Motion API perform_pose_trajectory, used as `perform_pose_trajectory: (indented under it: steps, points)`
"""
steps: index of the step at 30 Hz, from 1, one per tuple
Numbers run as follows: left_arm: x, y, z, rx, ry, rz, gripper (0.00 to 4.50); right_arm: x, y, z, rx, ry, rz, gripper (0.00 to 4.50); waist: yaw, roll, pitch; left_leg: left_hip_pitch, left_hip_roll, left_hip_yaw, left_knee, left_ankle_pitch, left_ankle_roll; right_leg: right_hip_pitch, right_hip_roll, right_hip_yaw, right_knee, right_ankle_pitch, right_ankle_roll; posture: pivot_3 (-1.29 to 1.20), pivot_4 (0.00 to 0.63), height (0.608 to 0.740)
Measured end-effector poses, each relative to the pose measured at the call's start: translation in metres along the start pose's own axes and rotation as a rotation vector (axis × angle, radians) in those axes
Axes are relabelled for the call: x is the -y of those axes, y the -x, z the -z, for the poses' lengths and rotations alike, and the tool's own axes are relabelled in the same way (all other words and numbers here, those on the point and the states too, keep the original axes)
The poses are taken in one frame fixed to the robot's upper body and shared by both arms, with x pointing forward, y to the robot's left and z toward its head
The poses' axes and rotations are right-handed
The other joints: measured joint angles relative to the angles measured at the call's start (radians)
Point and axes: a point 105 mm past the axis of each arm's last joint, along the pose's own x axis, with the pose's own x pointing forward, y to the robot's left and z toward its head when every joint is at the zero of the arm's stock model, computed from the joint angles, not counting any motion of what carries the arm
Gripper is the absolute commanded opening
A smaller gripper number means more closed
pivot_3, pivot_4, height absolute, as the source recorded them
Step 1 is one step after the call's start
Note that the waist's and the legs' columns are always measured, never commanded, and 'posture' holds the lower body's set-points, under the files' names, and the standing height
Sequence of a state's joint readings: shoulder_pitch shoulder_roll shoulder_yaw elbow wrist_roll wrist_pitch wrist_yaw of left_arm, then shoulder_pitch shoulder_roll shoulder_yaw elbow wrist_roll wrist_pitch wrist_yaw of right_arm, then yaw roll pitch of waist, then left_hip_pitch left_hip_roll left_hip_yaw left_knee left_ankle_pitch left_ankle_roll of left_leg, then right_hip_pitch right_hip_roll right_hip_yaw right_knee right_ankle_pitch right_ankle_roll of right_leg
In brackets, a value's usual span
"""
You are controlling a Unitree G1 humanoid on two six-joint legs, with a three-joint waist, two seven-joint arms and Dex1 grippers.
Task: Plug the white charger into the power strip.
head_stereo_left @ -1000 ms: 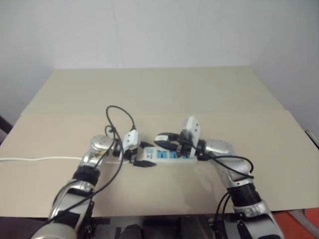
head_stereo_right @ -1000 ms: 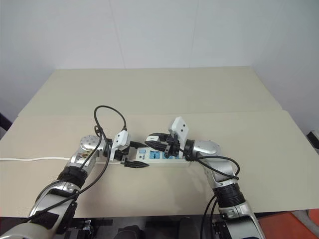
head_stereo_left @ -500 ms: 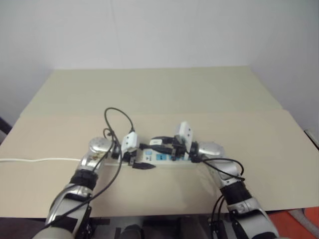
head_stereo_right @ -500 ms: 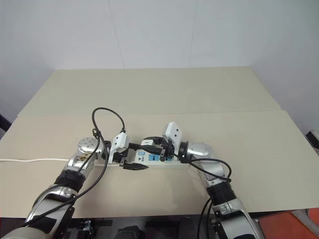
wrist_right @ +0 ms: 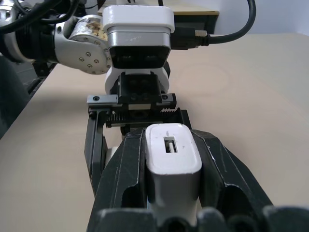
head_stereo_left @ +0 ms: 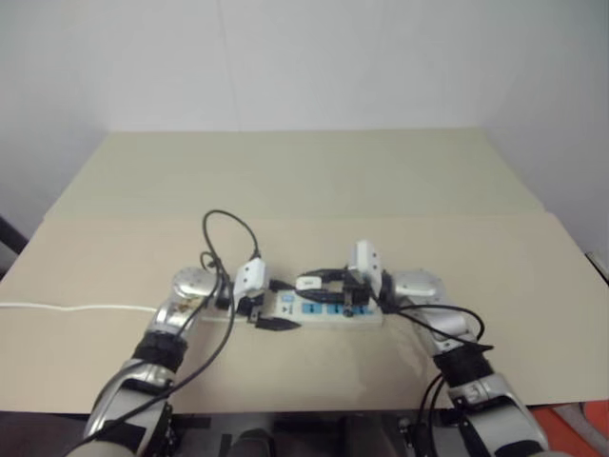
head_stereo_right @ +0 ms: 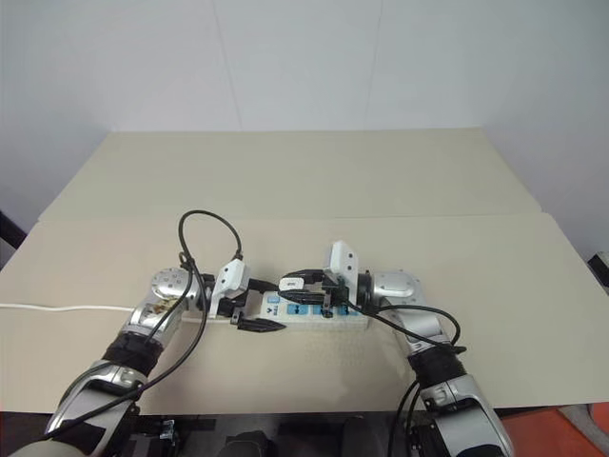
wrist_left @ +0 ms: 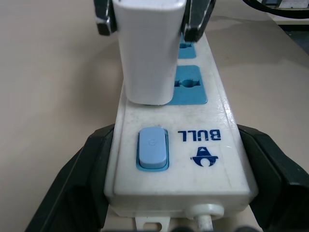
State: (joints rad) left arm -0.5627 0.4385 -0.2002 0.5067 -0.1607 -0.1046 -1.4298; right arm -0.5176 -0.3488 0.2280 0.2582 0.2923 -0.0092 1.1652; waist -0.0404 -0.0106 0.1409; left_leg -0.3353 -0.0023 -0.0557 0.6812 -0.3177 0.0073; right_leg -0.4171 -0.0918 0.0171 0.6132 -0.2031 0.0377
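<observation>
White charger [wrist_left: 147, 50] clamped upright between the black fingers [wrist_right: 123, 186] of the right gripper [wrist_right: 172, 193], sitting over the socket nearest the switch end of the power strip [wrist_left: 212, 121]. Base of charger at or against the blue socket face; prongs hidden, so seating depth impossible to judge. USB slot on the charger's back visible from the right wrist view, not from the head views.

Power strip lying flat near the front edge of the table [head_stereo_right: 285, 181], roughly mid-width, long axis parallel to that edge. Switch end pinched from both sides by the left gripper [wrist_left: 178, 193], its black fingers [wrist_left: 79, 174] pressed to the strip's two long sides. Blue rocker switch [wrist_left: 153, 147] and "BULL" lettering readable from the left wrist view alone; two blue sockets partly hidden by the charger there too. Head views show instead the whole strip [head_stereo_right: 314, 312] between both arms, charger [head_stereo_right: 293, 282] as a small white block above it, right gripper [head_stereo_right: 303, 286] reaching in from the right, left gripper [head_stereo_right: 255, 309] from the left.

Thin white cord [head_stereo_right: 57, 307] running from the strip's switch end toward the table's left edge. Black cable [head_stereo_right: 205, 233] looping up over the left wrist.
</observation>
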Motion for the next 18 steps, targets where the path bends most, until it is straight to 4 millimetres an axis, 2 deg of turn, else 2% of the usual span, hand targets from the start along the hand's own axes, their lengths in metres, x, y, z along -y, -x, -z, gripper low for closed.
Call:
perform_pose_trajectory:
  steps: [10, 18]
  points:
    - [0.001, 0.002, 0.002, -0.005, 0.003, -0.011, 3.29, 0.001, 0.001, 0.003, -0.009, 0.012, -0.024, 1.13, -0.002, 0.0, 0.0, 0.004, 0.0, 0.0, 0.0, 0.0, 0.0, 0.005, 0.0, 0.0, -0.001, 0.0, 0.0, 0.0, 0.15, 0.74]
    - [0.002, 0.009, 0.007, -0.029, 0.015, -0.018, 3.29, -0.004, -0.015, 0.004, -0.021, 0.013, -0.038, 1.13, -0.009, 0.0, 0.0, 0.015, 0.001, 0.0, -0.003, 0.0, 0.001, 0.013, 0.001, 0.001, -0.002, -0.002, -0.002, 0.0, 0.15, 0.74]
